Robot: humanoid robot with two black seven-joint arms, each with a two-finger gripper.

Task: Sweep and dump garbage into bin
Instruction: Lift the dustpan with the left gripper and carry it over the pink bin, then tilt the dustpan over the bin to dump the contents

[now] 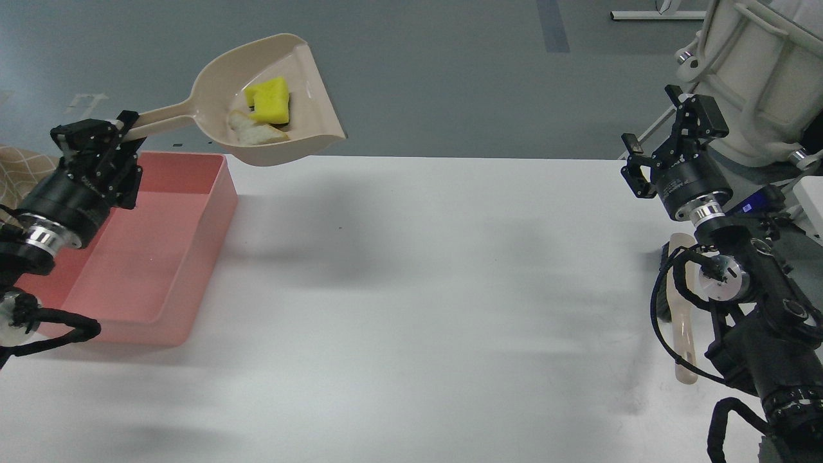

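My left gripper (pixel 119 132) is shut on the long handle of a beige dustpan (pixel 308 103) and holds it in the air, past the far right corner of the pink bin (pixel 218 206). In the pan lie a yellow sponge (pixel 270 99) and a white bread slice (pixel 256 130) beside it. The bin stands at the table's left and looks empty. My right gripper (pixel 659 138) is open and empty, raised over the table's far right edge.
A beige brush (pixel 681 308) lies on the white table (pixel 418 289) at the right, partly hidden by my right arm. A white machine base (pixel 752 71) stands behind the table's far right. A patterned cloth (pixel 19 170) shows at the left edge.
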